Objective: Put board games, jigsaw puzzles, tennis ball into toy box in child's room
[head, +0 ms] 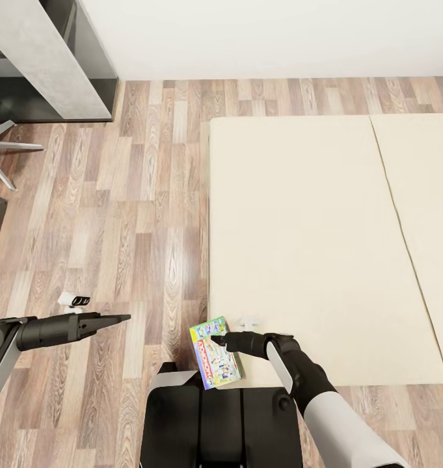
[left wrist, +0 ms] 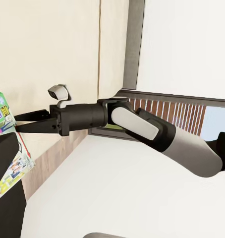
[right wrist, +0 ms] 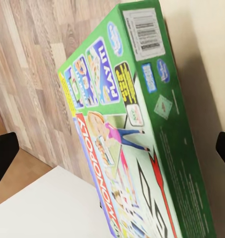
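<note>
A green-white board game (head: 215, 353) with a red Monopoly banner lies on the near left corner of the bed (head: 312, 221), partly over its edge. My right gripper (head: 217, 338) is open at the box's far end. In the right wrist view the box (right wrist: 142, 124) lies between the two spread fingertips (right wrist: 4, 158), apart from both. The left wrist view shows that gripper (left wrist: 18, 121) from the side, next to the box (left wrist: 0, 112). My left gripper (head: 121, 318) hovers over the wood floor left of the bed, open and holding nothing.
The pale speckled table (head: 45, 58) with its dark cabinet stands at the far left against the white wall. A chair's grey star base (head: 6, 148) is on the floor beside it. My own base (head: 221, 416) sits close to the bed's near corner.
</note>
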Tool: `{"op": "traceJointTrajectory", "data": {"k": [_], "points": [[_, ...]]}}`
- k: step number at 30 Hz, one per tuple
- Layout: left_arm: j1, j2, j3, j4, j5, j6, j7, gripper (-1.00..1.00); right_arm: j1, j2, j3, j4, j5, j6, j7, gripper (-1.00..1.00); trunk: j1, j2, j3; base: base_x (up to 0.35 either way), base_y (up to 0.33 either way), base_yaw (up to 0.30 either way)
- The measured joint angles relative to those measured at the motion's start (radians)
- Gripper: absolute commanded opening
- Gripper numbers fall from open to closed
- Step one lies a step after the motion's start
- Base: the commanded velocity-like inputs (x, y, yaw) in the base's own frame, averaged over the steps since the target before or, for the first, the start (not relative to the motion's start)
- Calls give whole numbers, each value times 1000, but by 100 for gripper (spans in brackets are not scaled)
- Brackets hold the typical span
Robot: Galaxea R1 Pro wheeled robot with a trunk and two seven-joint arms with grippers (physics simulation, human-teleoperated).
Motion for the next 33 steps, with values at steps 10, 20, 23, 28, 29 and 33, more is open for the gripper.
{"op": "traceJointTrajectory", "data": {"k": [10, 20, 23, 28, 29, 33], "points": [[0, 0, 0, 0, -1, 0, 0, 100, 0, -1, 0, 0, -1, 0, 0, 100, 0, 0, 5, 0, 0, 0], [0, 0, 0, 0, -1, 0, 0, 100, 0, -2, 1, -1, 1, 0, 0, 100, 0, 0, 15, 0, 0, 0], [0, 0, 0, 0, -1, 0, 0, 100, 0, -2, 1, -1, 1, 0, 0, 100, 0, 0, 15, 0, 0, 0], [0, 0, 0, 0, -1, 0, 0, 100, 0, -1, 1, -1, 1, 0, -1, 100, 0, 0, 16, 0, 0, 0], [0, 0, 0, 0, -1, 0, 0, 100, 0, -1, 1, -2, 1, 0, 0, 100, 0, 0, 16, 0, 0, 0], [0, 0, 0, 0, -1, 0, 0, 100, 0, -2, 1, -2, 1, 0, -1, 100, 0, 0, 16, 0, 0, 0]]}}
